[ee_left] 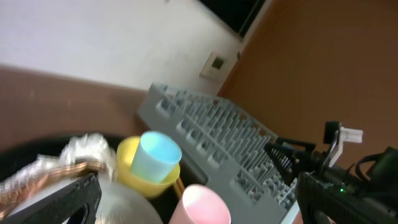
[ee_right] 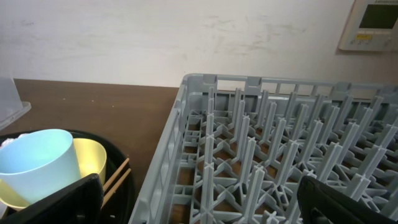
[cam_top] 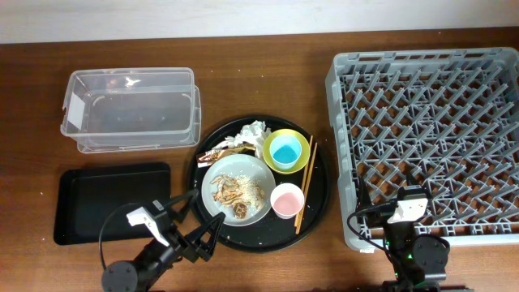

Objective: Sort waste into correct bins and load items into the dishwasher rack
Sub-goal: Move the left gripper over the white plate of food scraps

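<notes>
The plate (cam_top: 258, 172) is lying in the round black tray (cam_top: 321, 196), at about 1 o'clock from the left gripper (cam_top: 197, 221), whose fingers are standing spread wide with nothing between them, just beside the plate's near rim. The plate is looking pale grey-white and is carrying tan food scraps (cam_top: 229, 191) with rice grains. At 12 o'clock from it a crumpled white tissue (cam_top: 253, 130) is lying, and at 11 o'clock a brown-and-gold wrapper (cam_top: 220, 151). At 1 o'clock a yellow bowl (cam_top: 298, 143) is holding a blue cup (cam_top: 285, 151); at 3 o'clock a pink cup (cam_top: 287, 199) is standing open end up. Wooden chopsticks (cam_top: 306, 180) are lying together along the tray's 3 o'clock side, touching the pink cup. A clear box (cam_top: 130, 110) is sitting at 10 o'clock from the tray, and a flat black tray (cam_top: 112, 203) at 9 o'clock, beside the left gripper. The grey rack (cam_top: 430, 138) is filling the right of the wooden table (cam_top: 32, 162); the right gripper (ee_right: 199, 186) is hovering over its near edge, fingers wide apart and empty. A wall panel (ee_right: 372, 25) is showing lettering too small to read.
</notes>
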`<state>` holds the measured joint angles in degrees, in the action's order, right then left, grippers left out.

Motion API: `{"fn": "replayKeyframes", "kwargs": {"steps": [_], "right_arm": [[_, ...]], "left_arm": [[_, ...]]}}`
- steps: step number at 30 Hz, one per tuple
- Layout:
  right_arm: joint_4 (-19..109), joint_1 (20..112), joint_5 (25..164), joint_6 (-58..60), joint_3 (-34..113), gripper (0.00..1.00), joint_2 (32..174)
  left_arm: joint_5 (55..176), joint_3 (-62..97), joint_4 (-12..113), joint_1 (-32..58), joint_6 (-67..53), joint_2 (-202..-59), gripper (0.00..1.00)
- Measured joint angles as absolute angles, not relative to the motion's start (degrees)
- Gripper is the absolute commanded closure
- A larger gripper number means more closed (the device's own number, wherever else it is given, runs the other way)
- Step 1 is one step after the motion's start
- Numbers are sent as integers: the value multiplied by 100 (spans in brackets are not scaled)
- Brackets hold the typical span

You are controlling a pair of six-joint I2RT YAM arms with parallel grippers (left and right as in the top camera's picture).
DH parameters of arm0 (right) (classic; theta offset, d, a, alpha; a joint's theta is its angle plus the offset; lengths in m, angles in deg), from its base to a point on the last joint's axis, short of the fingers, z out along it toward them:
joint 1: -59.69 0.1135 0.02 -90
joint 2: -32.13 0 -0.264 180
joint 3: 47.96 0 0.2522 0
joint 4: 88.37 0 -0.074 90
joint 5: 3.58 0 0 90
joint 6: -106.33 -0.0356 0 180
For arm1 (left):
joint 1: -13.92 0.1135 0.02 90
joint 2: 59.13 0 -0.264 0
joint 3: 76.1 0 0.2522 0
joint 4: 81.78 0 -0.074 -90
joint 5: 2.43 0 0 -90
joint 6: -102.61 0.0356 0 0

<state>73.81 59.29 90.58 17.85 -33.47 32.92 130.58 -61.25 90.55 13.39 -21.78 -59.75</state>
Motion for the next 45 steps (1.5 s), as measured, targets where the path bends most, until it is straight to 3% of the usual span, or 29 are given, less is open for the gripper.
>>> {"fn": "replayKeyframes", "kwargs": {"steps": [12, 17, 21, 27, 33, 39, 42, 45], "right_arm": [[7381, 5929, 9058, 1787, -3347, 2, 3292], [7377, 5929, 9061, 1785, -3347, 2, 3292], [7379, 5929, 9058, 1787, -3347, 1, 3292], [7381, 5929, 9058, 1785, -3347, 2, 3292], [7381, 5929, 9058, 1789, -3347, 2, 3292], [7381, 5929, 9058, 1787, -3347, 2, 3292], [7381, 5929, 9058, 1787, -3347, 2, 3292], [7381, 5929, 9058, 1783, -3347, 2, 3292]], "left_arm": [[12245, -5990, 7752, 1339, -1866, -5981, 0], [11331, -4759, 6117, 1339, -1201, -6585, 1], [10544, -3131, 4871, 1339, -880, -8080, 0], [11536, -2510, 5193, 1339, -792, -9114, 1], [11215, -976, 3483, 1332, -731, -10442, 0], [11569, -349, 3483, 1330, -886, -11640, 1], [11324, -233, 3114, 764, -864, -11780, 1], [10251, 191, 2721, -134, -943, -12163, 0]]}}
